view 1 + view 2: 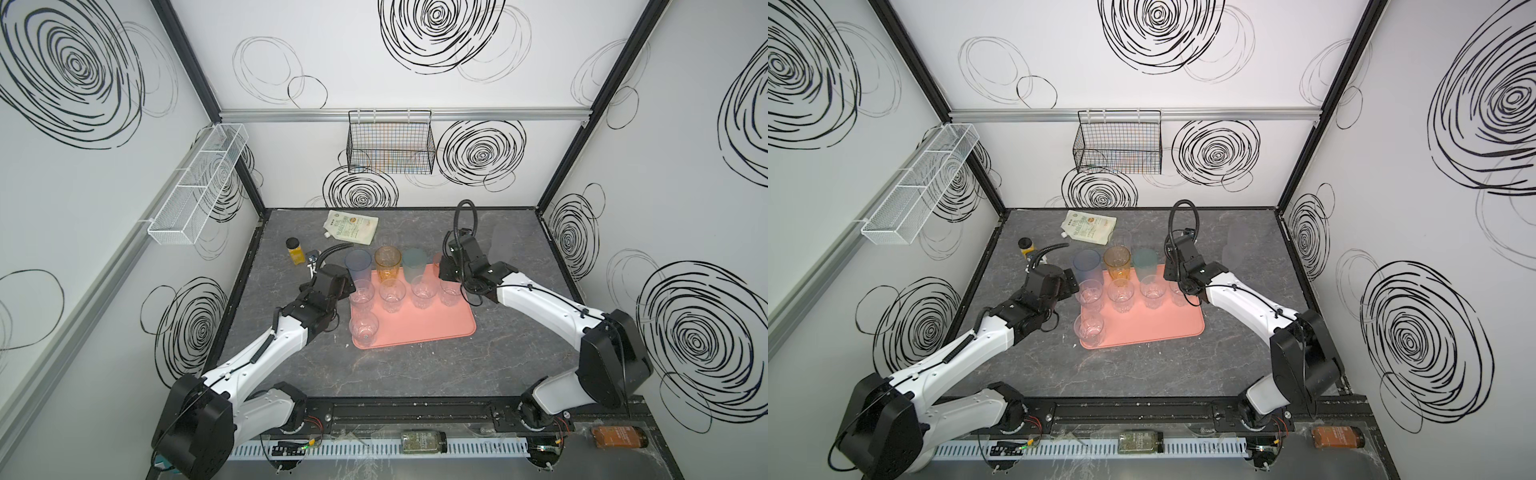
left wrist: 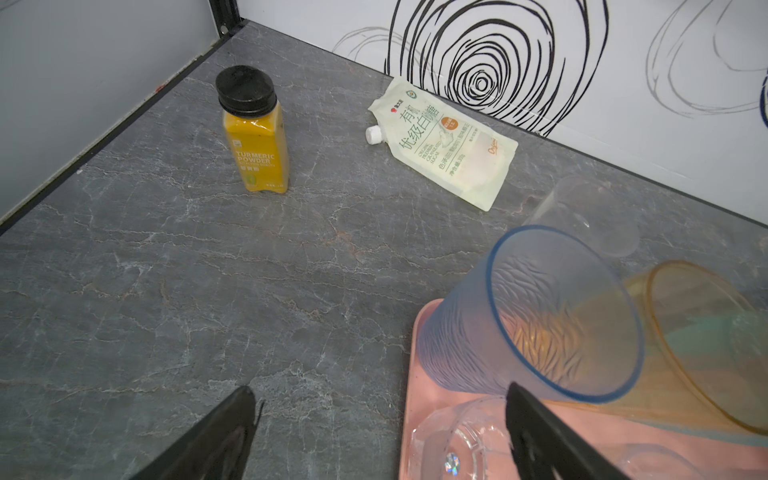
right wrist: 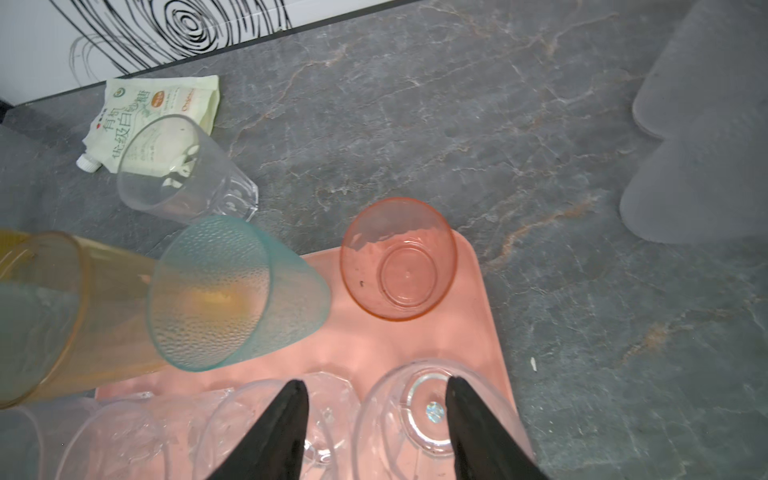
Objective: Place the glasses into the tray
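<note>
The salmon-pink tray lies mid-table. Along its far edge stand tall blue, amber and teal glasses and a short pink glass. Several clear faceted glasses stand in front of them on the tray. One clear tumbler and frosted glasses stand on the table off the tray. My left gripper is open at the tray's left edge, beside a faceted glass. My right gripper hangs open over the two rightmost faceted glasses, gripping nothing.
A yellow black-capped bottle and a white spouted pouch sit at the back left. A black wire basket hangs on the back wall, a white mesh one on the left wall. Two bottles lie by the front rail.
</note>
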